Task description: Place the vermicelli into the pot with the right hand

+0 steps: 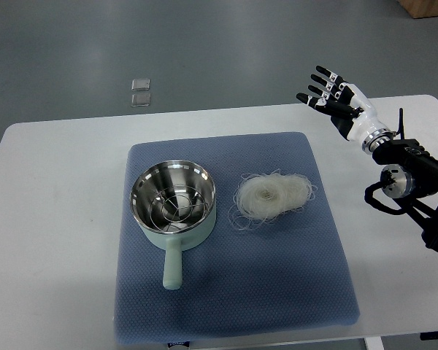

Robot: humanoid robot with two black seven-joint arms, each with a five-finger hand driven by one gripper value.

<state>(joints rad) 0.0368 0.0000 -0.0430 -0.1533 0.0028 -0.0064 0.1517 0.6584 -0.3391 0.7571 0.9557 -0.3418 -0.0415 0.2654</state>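
Observation:
A pale green pot [173,207] with a shiny steel inside and a wire rack in it stands on the blue mat [233,306], handle toward me. A loose nest of white vermicelli [272,195] lies on the mat just right of the pot, apart from it. My right hand [334,97] hovers above the table's far right edge, well up and right of the vermicelli, fingers spread and holding nothing. The left arm does not show.
The white table [58,219] runs around the mat. Two small clear squares [140,92] lie on the grey floor beyond the table's far edge. A wooden corner [427,7] shows at the top right.

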